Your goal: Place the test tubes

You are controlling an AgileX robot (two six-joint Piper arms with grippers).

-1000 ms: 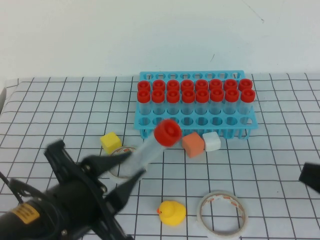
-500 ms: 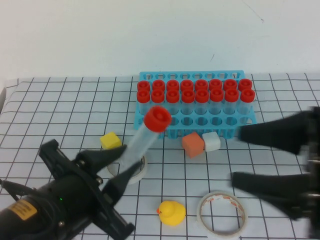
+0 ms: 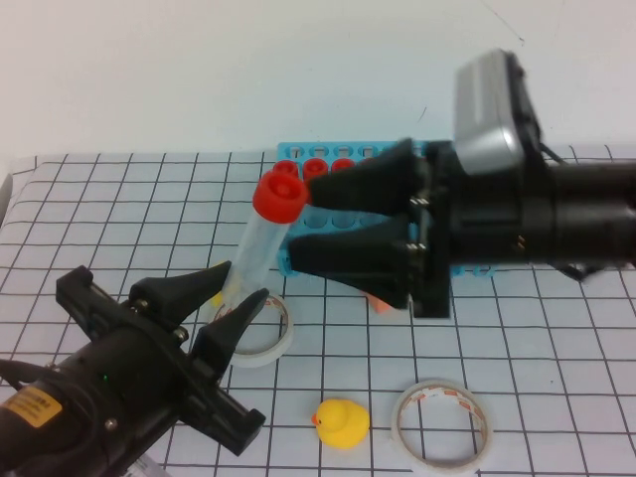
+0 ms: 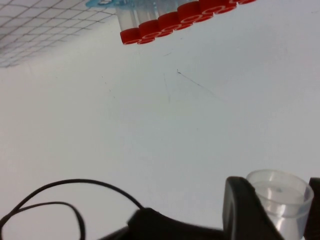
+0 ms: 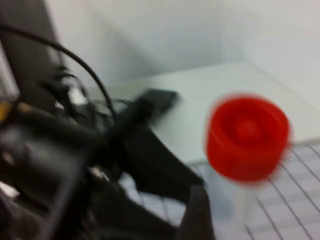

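One test tube (image 3: pixel 254 253), clenched in the left gripper (image 3: pixel 225 300), leans toward one o'clock; the right gripper (image 3: pixel 300 219) gapes at its three o'clock.

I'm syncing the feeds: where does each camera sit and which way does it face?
High: raised on the robot's side, angled down at the table; left gripper low left holds the tube, open right gripper by its cap before the rack.
Left wrist: on that arm, facing past the tube to the rack; its finger shows.
Right wrist: on that arm, facing the cap and left gripper.
All share the tube.
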